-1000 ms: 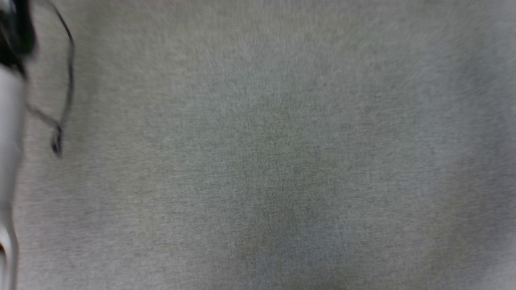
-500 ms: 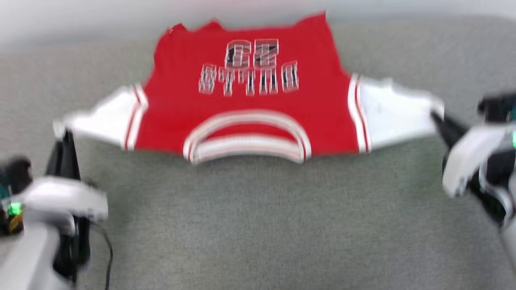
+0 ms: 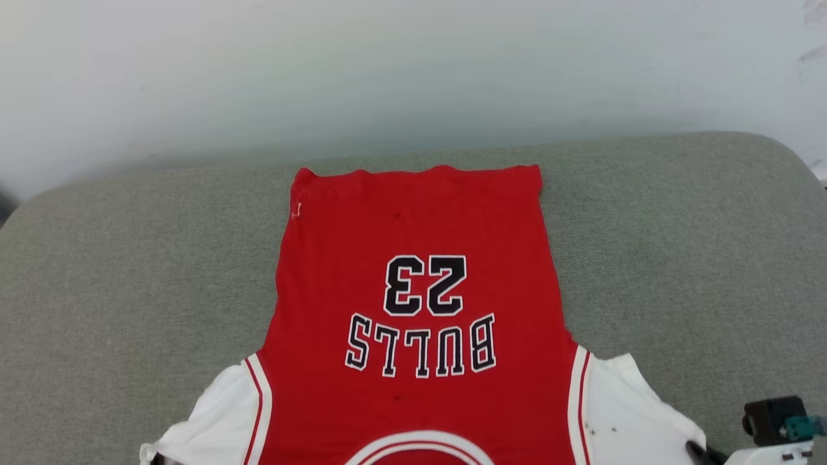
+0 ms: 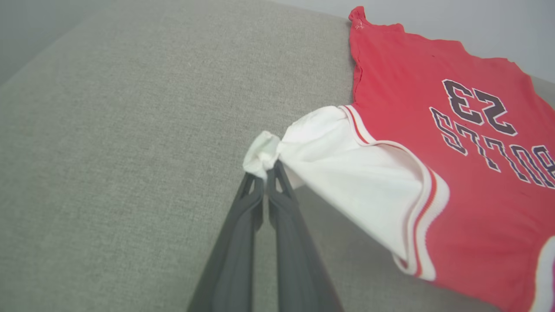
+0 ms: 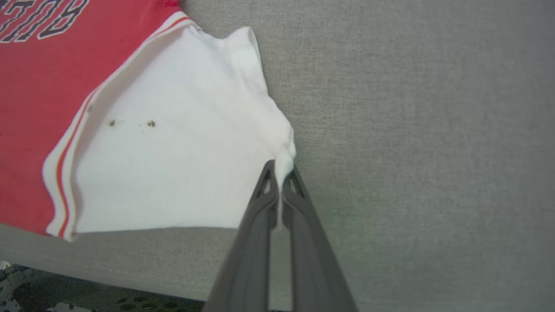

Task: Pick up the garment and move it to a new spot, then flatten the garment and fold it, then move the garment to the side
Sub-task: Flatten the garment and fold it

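Left pincer (image 4: 265,171), right pincer (image 5: 281,170): both closed.

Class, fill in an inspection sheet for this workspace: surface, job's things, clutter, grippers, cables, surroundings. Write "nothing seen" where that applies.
Surface: grey fabric pad, rounded far corners.
Job's things: garment lies spread out, lettering face up, hem at the far side, collar nearest the robot; dark specks on the right sleeve.
Clutter: nothing seen.
Grippers: left gripper shut on the tip of the left sleeve; right gripper shut on the right sleeve's tip.
Cables: nothing seen.
Surroundings: pale wall behind the pad.
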`<state>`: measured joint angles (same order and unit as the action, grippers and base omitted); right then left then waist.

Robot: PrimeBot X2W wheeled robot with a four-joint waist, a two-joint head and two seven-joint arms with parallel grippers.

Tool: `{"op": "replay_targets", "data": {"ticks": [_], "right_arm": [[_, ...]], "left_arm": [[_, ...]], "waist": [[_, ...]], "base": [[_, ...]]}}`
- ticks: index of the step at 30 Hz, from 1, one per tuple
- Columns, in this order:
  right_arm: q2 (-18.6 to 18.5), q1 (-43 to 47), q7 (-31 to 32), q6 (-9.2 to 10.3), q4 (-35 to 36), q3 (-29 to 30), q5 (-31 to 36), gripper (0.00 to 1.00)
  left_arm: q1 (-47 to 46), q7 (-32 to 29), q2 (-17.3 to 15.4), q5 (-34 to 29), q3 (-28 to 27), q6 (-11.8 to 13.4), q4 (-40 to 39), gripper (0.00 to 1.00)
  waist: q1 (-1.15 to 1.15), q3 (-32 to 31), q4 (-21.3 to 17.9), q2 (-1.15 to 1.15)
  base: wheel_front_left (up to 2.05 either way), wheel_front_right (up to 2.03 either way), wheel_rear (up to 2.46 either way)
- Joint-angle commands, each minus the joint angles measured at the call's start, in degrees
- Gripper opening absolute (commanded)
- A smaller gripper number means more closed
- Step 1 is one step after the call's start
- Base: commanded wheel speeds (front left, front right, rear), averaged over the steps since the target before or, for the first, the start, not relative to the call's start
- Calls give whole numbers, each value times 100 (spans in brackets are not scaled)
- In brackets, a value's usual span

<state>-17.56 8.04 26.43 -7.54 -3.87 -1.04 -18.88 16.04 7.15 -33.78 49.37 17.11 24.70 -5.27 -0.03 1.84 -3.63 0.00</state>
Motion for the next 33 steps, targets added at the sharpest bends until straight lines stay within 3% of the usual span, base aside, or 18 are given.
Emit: {"op": "replay_targets", "data": {"ticks": [1, 4, 9, 10, 11, 18, 23, 29, 33], "right_arm": [[130, 243, 93, 9, 138, 91, 31, 0], [332, 600, 266, 9, 362, 246, 149, 0], [561, 655, 300, 9, 460, 363, 281, 0], [582, 581, 292, 9, 471, 362, 270, 45], [575, 462, 245, 9, 498, 349, 270, 100], [557, -883, -123, 8, 133, 585, 48, 100], [650, -2588, -279, 8, -820, 951, -164, 100], [456, -4629, 326, 8, -2414, 1352, -18, 100], [285, -5523, 926, 7, -2972, 1535, 144, 100]], "left_arm": [[157, -1, -10, 31, -2, 80, -45, 0], [410, -66, 87, 60, 124, 162, -72, 0], [382, -4, 258, 60, 258, 84, -27, 0], [331, 7, 283, 43, 290, 68, -18, 0], [286, 31, 298, 24, 305, 56, -14, 0], [-132, 22, 307, -252, 451, 135, -339, 0], [-549, 16, 339, -475, 565, 193, -666, 0], [-1155, 54, 499, -739, 788, 105, -909, 0], [-1517, 101, 619, -854, 900, 5, -915, 0]], "waist": [[3, -101, 55, 0], [3, -159, 84, 0], [3, -149, 146, 0], [3, -123, 168, 0], [3, -90, 189, 0], [3, 338, 376, 0], [3, 870, 584, 0], [3, 1613, 1056, 0], [3, 2008, 1308, 0]], "base": [[0, 0, 0], [0, 0, 0], [0, 0, 0], [0, 0, 0], [0, 0, 0], [0, 0, 0], [0, 0, 0], [0, 0, 0], [0, 0, 0]]}}
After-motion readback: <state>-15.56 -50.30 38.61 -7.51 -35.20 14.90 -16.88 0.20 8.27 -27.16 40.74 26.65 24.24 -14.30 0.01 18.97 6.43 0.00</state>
